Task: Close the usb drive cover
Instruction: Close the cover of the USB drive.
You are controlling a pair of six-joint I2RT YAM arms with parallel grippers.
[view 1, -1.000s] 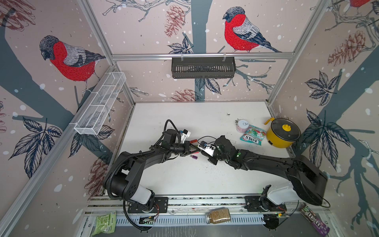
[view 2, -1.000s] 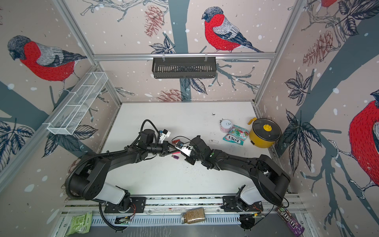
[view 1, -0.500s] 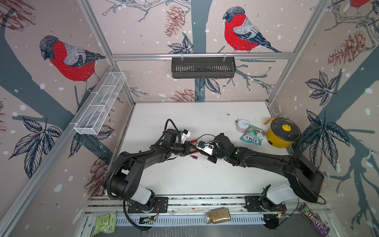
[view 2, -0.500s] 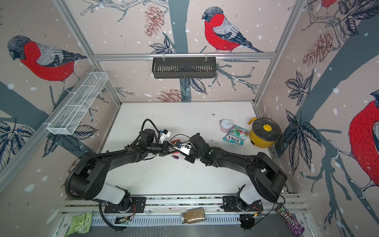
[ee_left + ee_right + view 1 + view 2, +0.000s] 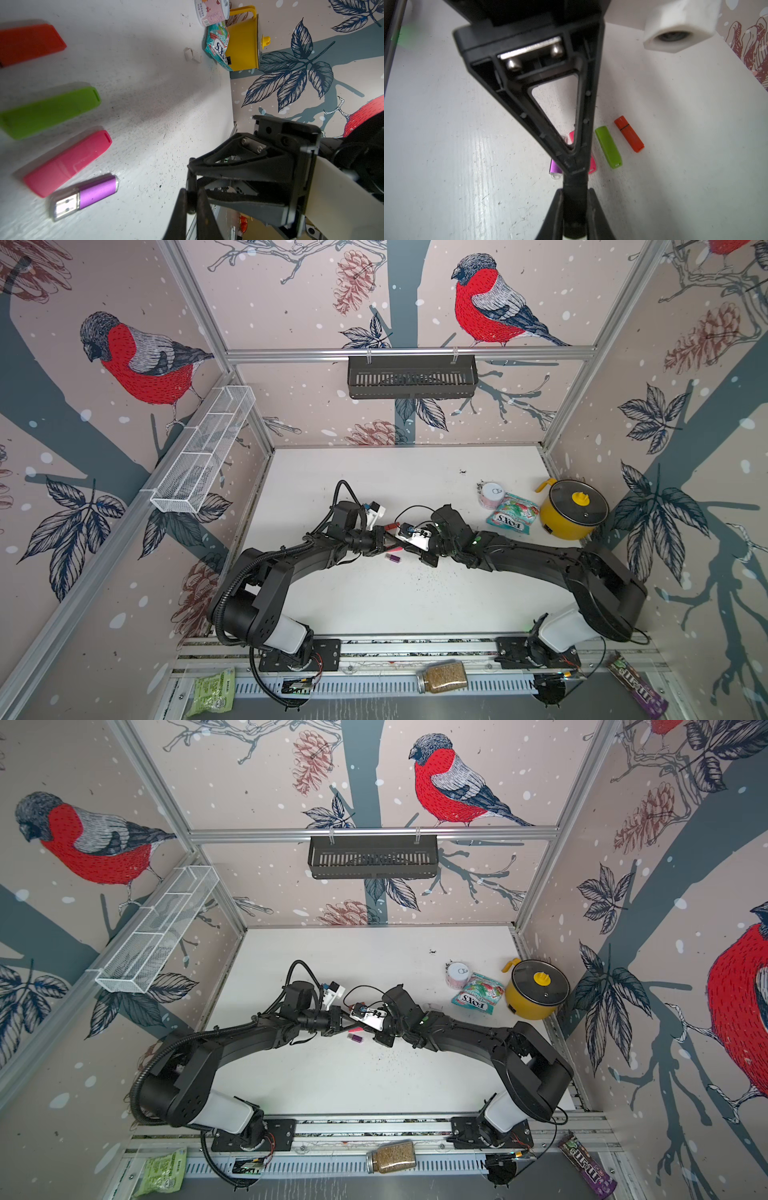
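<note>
Hazard: the purple metallic usb drive (image 5: 95, 190) lies uncapped on the white tabletop (image 5: 155, 93) just beside a pink plastic drive (image 5: 68, 162), while the left gripper (image 5: 574, 164) and right gripper (image 5: 191, 187), both closed on a small black thing and crowded tip-to-tip nearby, could clash or knock it askew.

We see four drives (image 5: 49, 112) in row on table (image 5: 374, 601), mid-width, row running front to back; uncapped drive (image 5: 87, 194) frontmost. Right rear: can (image 5: 491, 493), bag (image 5: 512, 515), pot (image 5: 575, 510), left to right, close-set.
</note>
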